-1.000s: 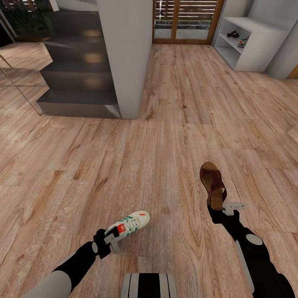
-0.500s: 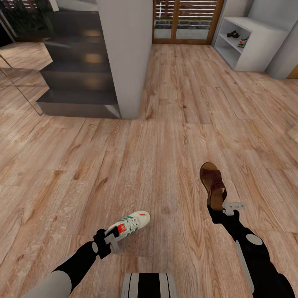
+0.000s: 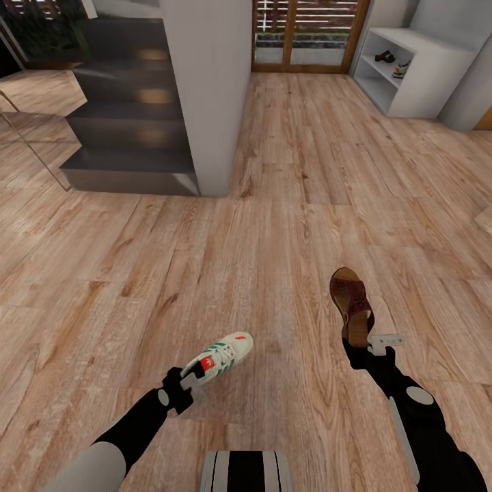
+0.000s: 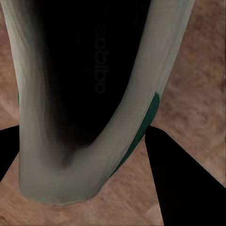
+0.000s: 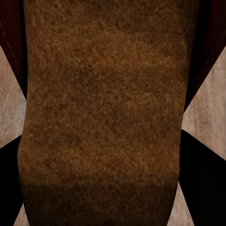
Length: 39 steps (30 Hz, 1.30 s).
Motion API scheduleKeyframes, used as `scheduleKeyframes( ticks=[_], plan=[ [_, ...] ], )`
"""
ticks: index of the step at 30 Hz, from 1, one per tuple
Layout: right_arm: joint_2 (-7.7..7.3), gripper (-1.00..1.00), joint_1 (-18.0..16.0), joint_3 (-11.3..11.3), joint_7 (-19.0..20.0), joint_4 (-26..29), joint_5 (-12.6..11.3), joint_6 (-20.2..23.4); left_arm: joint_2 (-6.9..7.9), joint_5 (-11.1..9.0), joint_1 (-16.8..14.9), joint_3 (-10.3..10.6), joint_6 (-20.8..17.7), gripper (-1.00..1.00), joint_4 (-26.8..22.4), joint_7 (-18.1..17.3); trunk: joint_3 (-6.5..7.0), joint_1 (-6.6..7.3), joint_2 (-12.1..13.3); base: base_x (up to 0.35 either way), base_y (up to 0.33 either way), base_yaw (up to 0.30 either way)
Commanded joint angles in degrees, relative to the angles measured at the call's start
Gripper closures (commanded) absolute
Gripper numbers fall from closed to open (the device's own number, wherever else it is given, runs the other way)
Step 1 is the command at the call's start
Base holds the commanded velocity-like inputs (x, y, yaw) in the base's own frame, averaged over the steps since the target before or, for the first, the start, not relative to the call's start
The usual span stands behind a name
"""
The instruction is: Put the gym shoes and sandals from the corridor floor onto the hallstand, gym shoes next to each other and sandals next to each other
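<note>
A wide stretch of wood-plank corridor floor lay open ahead of the robot, running unbroken to the far glass door. On the far left the dark staircase and a pale square pillar bounded the open room; on the far right stood the pale hallstand.

The hallstand's open shelf held a dark sandal on the rack and, just right of it, a gym shoe on the rack, apart from each other; they were too small to tell more.

Near the robot, the left gripper was closed on the heel of a white gym shoe, held above the floor with its toe pointing far and to the right. In the left wrist view the black fingers flanked the heel of the shoe, and faint lettering on the dark insole read 'adidas'.

The right gripper was clamped on the heel end of a brown sandal, toe pointing far. In the right wrist view the sandal's brown footbed ran between the dark fingers.
</note>
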<state>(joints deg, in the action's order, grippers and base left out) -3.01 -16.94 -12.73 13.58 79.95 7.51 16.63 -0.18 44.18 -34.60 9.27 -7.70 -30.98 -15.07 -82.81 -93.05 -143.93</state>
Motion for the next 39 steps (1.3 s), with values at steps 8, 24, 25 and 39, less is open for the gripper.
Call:
scheduleKeyframes(
  ticks=[8, 24, 25, 39],
  plan=[
    [0.02, 1.0, 0.0, 0.0, 0.5, 0.0, 0.6, 0.2, -0.7, -13.4, -0.4, -0.5, -9.3, 1.0, -7.2, -0.2, -0.04, 0.01, 0.0, 0.0, 0.0, 0.0],
    [-0.06, 1.0, 0.0, -0.1, 0.4, -1.1, 0.9, 0.1, 2.46, -34.5, 7.9, -4.2, 1.5, 1.0, -8.9, 0.3, -0.04, 0.01, 0.0, 0.0, 0.0, 0.0],
    [-0.09, 1.0, 0.1, -0.1, 0.4, -1.6, 0.9, 0.0, 2.54, -34.5, 8.3, -4.6, 2.2, 1.0, -8.8, 0.3, -0.04, 0.01, 0.0, 0.0, 0.0, 0.0],
    [0.17, 1.0, 6.9, -8.4, 0.7, -4.2, 0.8, -6.6, 2.66, -35.0, 12.2, -13.4, 5.8, 1.0, -8.8, 0.1, 2.36, 0.16, 0.1, 0.0, 0.0, -0.116]
  ],
)
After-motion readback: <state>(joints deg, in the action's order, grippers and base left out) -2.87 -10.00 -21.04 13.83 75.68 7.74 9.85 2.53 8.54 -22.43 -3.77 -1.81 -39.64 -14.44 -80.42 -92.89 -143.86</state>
